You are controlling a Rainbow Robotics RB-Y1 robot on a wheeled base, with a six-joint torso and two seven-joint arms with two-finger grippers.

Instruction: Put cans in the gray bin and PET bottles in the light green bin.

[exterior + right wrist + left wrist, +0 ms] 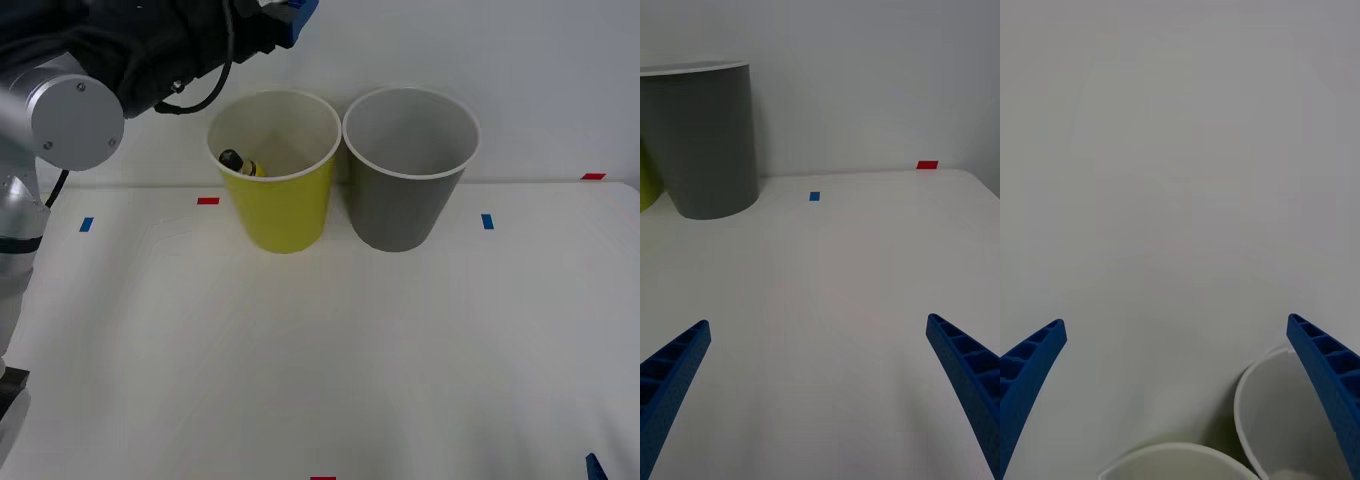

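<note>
PET bottle (238,163) is already lying inside the light green bin (282,205), tipped against the inner wall with its black cap showing and a bit of yellow below it. So for you it's sitting down below your left gripper (1180,390), which is hovering above the two bins with its blue fingers (1030,375) spread wide and nothing between them. From the left wrist view you're looking down past those fingers at both white rims.

The gray bin (408,180) is standing just beside the green one, nearly touching, and I'm not seeing any can inside it or out on the white table (320,360).

Your right gripper (820,390) is waiting low over the table, fingers wide apart and holding nothing, with the gray bin off ahead of it and to one side.

Handling-wise, I'm guessing that little bottle is light, fairly stiff, and slick on the label. If you're ever fishing it out, the body is probably your best grab, since the cap end looks too narrow.

No readable brand or writing on the bottle; it's too small to tell. The only other markings are blue tape (487,221) and red tape (208,200) on the table.
</note>
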